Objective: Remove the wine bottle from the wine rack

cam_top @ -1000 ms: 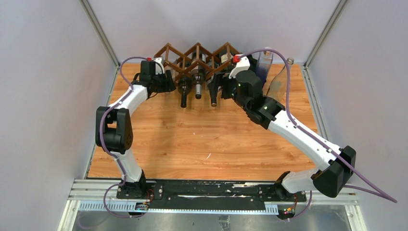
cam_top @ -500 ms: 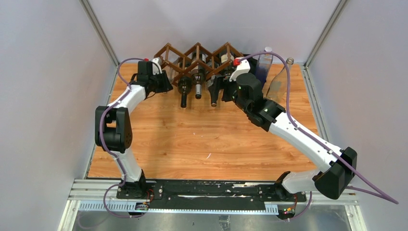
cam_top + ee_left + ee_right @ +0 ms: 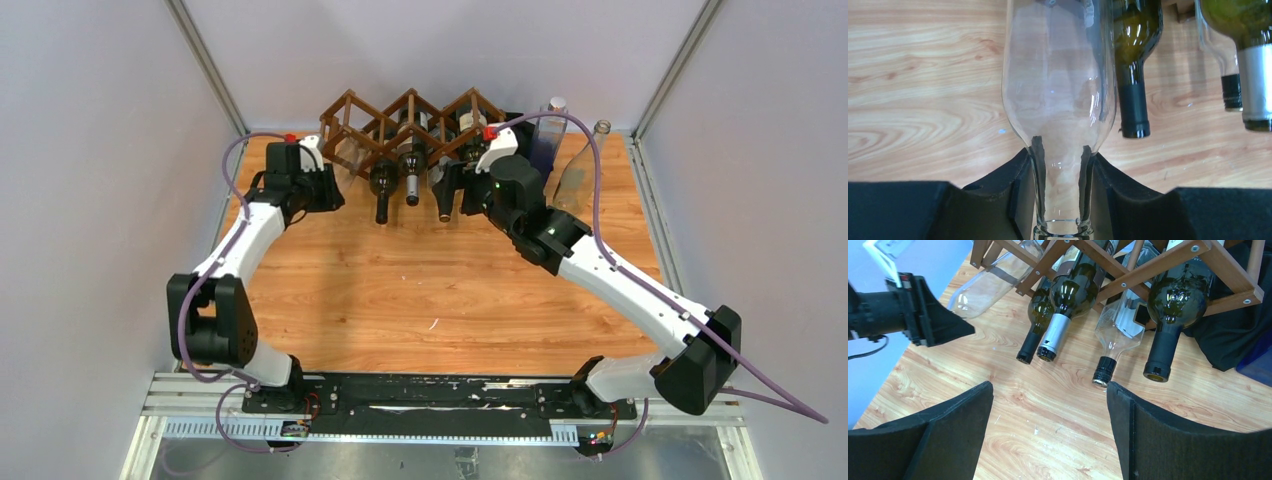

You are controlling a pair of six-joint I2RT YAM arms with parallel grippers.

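Now, on the worktop (image 3: 400,290), the wine rack (image 3: 1178,255) stands along the far edge. Its leftmost cell, near the far left corner, carries the clear wine bottle (image 3: 1058,85) tilted, neck outward. So the left pincer (image 3: 1059,170) is closed tight on this neck, probably the only narrow part within reach. The right pincer (image 3: 1048,390) stands wide open and empty before the dark bottles (image 3: 1080,287).

A wood-grain counter (image 3: 400,290) is enclosed on three sides by plain pale grey walls (image 3: 90,200), joined at the back corners by slanting aluminium posts (image 3: 207,65). Its near edge is bordered by a metal rail (image 3: 450,432), and the whole is evenly lit.
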